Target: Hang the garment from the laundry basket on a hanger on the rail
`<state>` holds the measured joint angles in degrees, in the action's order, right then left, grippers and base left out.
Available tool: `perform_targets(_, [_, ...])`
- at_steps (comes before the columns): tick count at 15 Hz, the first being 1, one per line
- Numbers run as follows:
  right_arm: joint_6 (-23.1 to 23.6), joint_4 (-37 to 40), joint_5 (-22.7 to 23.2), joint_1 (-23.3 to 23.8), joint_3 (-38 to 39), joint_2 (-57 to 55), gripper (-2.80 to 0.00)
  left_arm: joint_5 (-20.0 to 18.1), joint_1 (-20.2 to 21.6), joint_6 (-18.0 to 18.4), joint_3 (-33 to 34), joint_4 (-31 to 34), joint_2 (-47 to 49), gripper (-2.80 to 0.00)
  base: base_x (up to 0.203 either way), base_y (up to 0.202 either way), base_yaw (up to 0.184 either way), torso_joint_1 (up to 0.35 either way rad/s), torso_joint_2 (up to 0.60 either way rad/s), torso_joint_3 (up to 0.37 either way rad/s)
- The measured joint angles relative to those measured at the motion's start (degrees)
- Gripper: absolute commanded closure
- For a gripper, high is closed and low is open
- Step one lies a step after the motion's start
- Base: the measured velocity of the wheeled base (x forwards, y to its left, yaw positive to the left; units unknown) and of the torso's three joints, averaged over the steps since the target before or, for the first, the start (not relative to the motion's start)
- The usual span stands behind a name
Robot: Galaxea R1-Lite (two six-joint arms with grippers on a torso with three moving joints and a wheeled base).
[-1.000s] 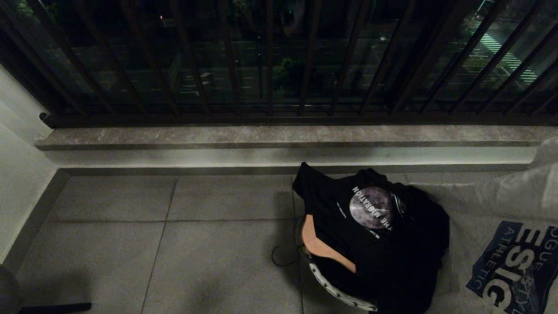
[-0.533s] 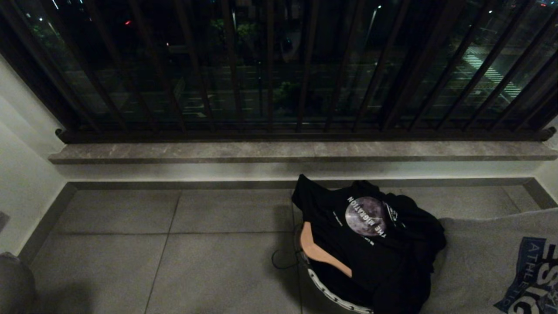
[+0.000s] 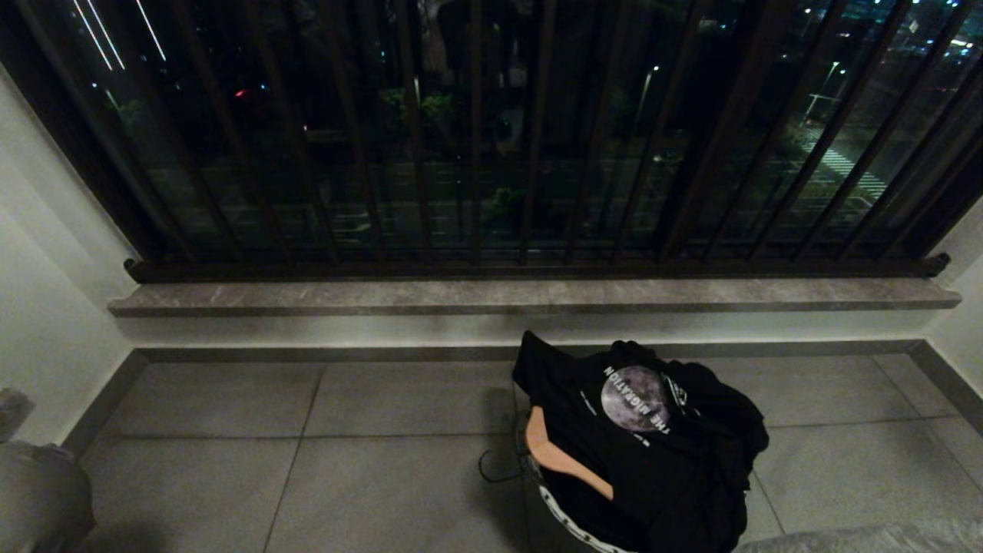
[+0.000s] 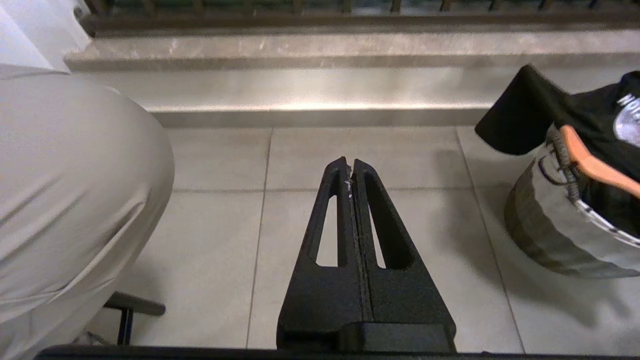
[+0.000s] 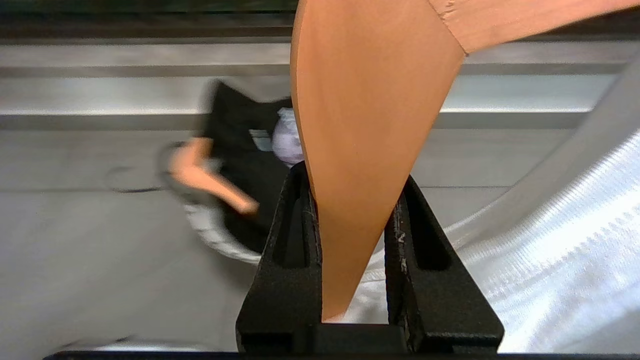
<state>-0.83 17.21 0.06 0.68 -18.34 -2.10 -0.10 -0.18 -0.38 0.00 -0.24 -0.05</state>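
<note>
Right gripper [image 5: 352, 200] clamped on the broad wooden arm of a hanger [image 5: 370, 115], with pale grey-white cloth [image 5: 565, 250] draped just beside it at about four o'clock in the right wrist view (judged to be a garment already on that hanger, though not fully visible). Left gripper [image 4: 351, 172] pressed together, holding nothing, hovering over the floor tiles [image 4: 215, 240].

In the head view: laundry basket [image 3: 572, 526] on the floor at five o'clock, black printed T-shirt [image 3: 653, 438] heaped over it, a second wooden hanger [image 3: 557, 457] poking out at the shirt's nine o'clock edge. Dark balustrade [image 3: 491, 153] filling twelve o'clock above a stone ledge [image 3: 530, 296].

No overhead rail in any view. Judged part-way: hanger in hand, hanging on the rail not yet done; black shirt not yet out of the basket.
</note>
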Motion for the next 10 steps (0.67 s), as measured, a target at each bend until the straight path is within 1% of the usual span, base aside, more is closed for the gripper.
perform_targets(1, [0.96, -2.20, -0.88, 0.00, 3.21, 0.70, 0.00, 0.00, 0.00, -0.02, 0.00, 0.00, 0.00, 0.00, 0.000, 0.000, 0.000, 0.002, 0.00, 0.204])
perform_targets(6, [2.50, -12.82, -1.38, 0.02, 15.26, 2.03, 0.00, 0.04, 0.00, -0.02, 0.00, 0.02, 0.00, 0.00, 0.000, 0.000, 0.000, 0.003, 0.00, 0.208])
perform_targets(7, [2.31, -14.39, -1.47, 0.02, 16.18, 2.10, 0.00, 0.01, 0.00, 0.00, 0.00, 0.02, 0.00, 0.00, 0.000, 0.000, 0.000, -0.002, 0.01, 0.207])
perform_targets(10, [1.74, -14.68, -1.62, 0.02, 17.15, 2.15, 0.00, 0.00, 0.02, 0.05, 0.00, 0.00, 0.00, 0.00, 0.000, 0.000, 0.000, 0.000, 0.00, 0.180])
